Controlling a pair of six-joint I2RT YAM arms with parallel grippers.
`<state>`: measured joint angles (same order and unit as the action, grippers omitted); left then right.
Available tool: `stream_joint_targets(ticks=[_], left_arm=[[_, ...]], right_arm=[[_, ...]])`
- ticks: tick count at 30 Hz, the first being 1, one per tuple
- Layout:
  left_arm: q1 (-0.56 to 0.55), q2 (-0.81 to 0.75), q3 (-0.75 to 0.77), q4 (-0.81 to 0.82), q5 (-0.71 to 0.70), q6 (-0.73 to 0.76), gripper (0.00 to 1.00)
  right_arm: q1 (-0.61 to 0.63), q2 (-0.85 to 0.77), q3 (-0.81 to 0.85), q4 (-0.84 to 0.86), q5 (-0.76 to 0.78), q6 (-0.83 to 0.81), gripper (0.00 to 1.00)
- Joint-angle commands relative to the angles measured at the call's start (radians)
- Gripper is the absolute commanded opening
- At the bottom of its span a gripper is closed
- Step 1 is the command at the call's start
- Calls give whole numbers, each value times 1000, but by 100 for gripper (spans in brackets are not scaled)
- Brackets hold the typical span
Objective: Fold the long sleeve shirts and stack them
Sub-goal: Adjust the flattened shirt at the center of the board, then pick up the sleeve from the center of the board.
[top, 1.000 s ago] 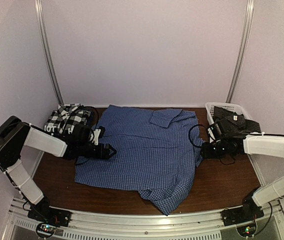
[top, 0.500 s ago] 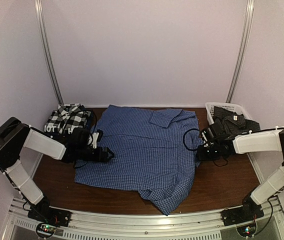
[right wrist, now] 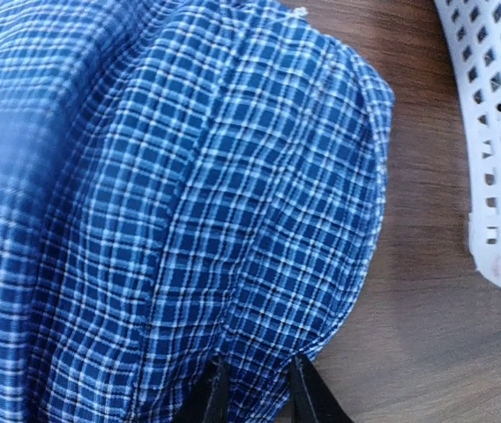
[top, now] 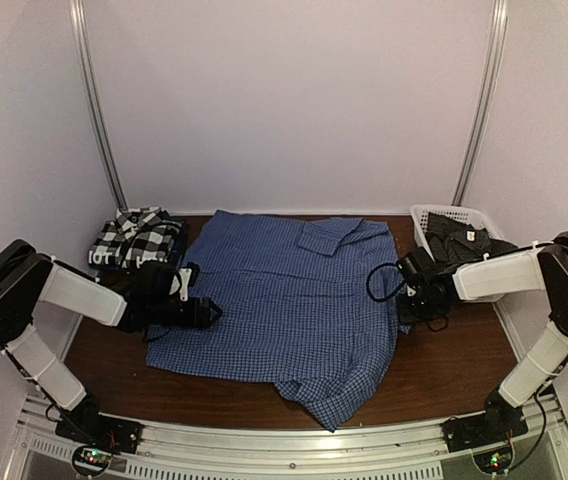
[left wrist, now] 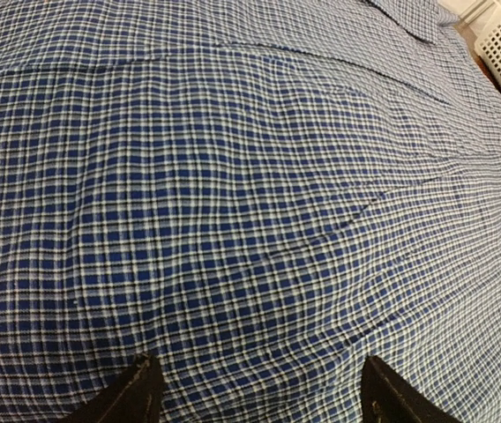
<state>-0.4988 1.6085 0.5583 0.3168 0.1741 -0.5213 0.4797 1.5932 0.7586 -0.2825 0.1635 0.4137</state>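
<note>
The blue fine-check shirt (top: 294, 300) lies spread across the middle of the table, with its lower right part bunched. My left gripper (top: 207, 313) sits low at the shirt's left edge. In the left wrist view it (left wrist: 259, 401) is open, fingertips (left wrist: 140, 392) wide apart over the check cloth (left wrist: 250, 194). My right gripper (top: 407, 298) is at the shirt's right edge. In the right wrist view it (right wrist: 257, 397) is closing on a fold of the blue cloth (right wrist: 259, 203). The black-and-white plaid shirt (top: 136, 237) lies folded at the back left on the navy lettered one (top: 104, 257).
A white basket (top: 444, 213) at the back right holds the dark charcoal shirt (top: 469, 240); its wall shows in the right wrist view (right wrist: 497, 115). Bare brown table (top: 444, 360) shows right of the shirt. Purple walls close in the sides and back.
My left gripper has slid a little left and toward me along the shirt's left edge. My right arm has raised its elbow, and its gripper has stayed at the shirt's right edge.
</note>
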Motion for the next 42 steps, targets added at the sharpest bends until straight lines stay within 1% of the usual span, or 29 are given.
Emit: stream_joint_targets(ticks=[1,5,12,15,18,22,24,29,31,32,33,36,37,39,42], left_arm=[[-1,-26,-52,-116,-84,9,78],[-1,-60,-94,-124,-93,-11,77],[-1,-147,-147,-144,-146,-75,77],[-1,-177,-155,-144,-159,-91,76],[-1,-189,-150,-150,-205,-95,76],[-2,-190,-144,-108,-176,-89,76],[-1,-190,-142,-83,-136,-85,77],[-1,-193,-124,-51,-93,-70,77],[-1,-197,-117,-50,-73,-56,77],[-1,-205,-116,-44,-61,-51,77],[-1,-214,-117,-37,-46,-45,78],[-1,-252,-128,-16,-10,-30,80],[-1,-264,-129,-13,-5,-23,81],[-1,-282,-127,-11,3,-8,82],[-1,-295,-112,-17,5,12,84]], right_arm=[[-17,20,70,-169,165,-7,25],[-28,30,115,-259,240,-15,22],[-33,17,164,-332,229,-33,20],[-31,-38,150,-284,128,-54,20],[-8,-92,136,-250,70,-59,20],[23,-138,101,-170,-49,-63,20],[26,-131,84,-129,-100,-64,20],[28,-59,74,-100,-119,-58,18],[50,-62,67,-87,-129,-57,18],[72,-75,60,-78,-138,-58,21],[95,-94,52,-72,-150,-54,26],[176,-177,21,-63,-173,-10,46],[215,-204,9,-63,-197,8,49],[275,-258,-22,-61,-209,46,53],[394,-330,-47,-51,-203,82,59]])
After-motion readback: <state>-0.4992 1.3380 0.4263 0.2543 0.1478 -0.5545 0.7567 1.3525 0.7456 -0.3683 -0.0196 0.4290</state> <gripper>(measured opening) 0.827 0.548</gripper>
